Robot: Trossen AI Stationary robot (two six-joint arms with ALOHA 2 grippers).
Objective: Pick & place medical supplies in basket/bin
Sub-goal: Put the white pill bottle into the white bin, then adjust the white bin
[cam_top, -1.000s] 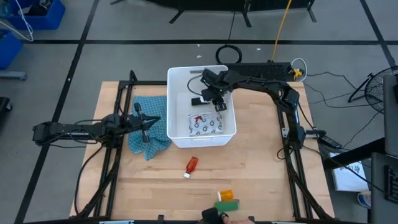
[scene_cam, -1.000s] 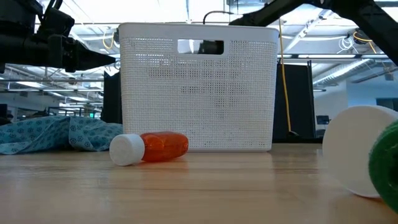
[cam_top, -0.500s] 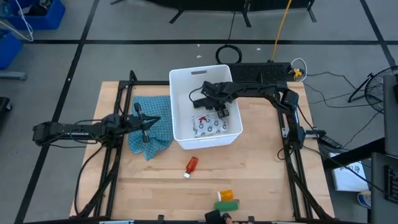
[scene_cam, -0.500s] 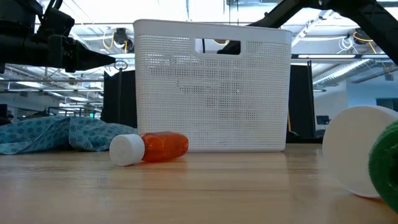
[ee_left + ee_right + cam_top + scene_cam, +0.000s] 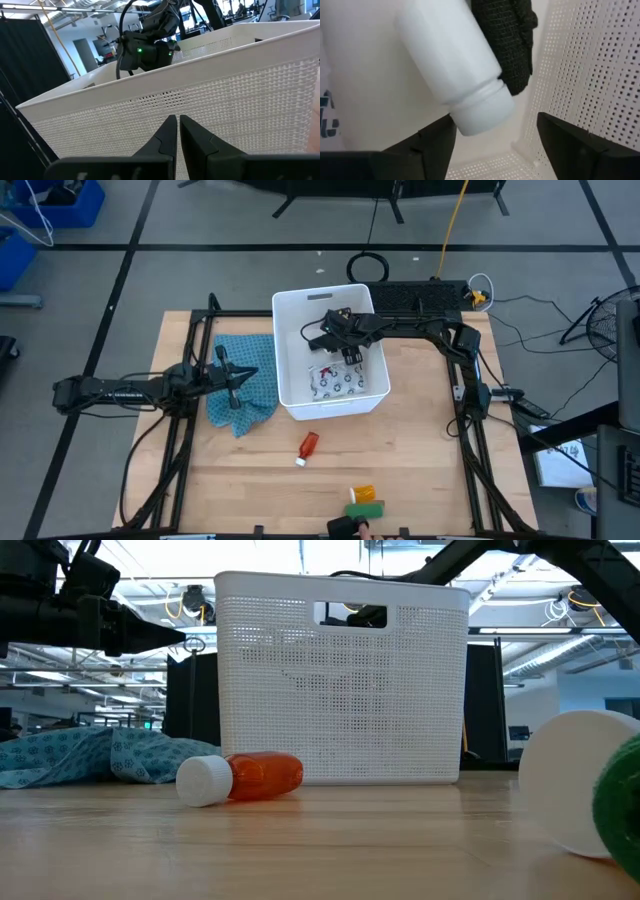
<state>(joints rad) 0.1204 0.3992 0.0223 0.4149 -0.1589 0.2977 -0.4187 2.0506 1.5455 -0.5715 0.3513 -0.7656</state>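
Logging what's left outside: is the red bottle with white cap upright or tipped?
Tipped: the red bottle with white cap lies on its side on the wooden table.

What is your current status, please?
Right hand open inside white plastic tub, over white cylinder. Left hand shut, over teal checked cloth. Red white-capped bottle outside tub.

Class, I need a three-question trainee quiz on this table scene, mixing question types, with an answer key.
1. True or false: the right gripper is inside the white tub.
2. Which item lies on the table nearest the tub? A) red bottle B) green packet C) orange vial
3. Fill in: the left gripper hovers over the teal ____.

Key: 1 true; 2 A; 3 cloth.
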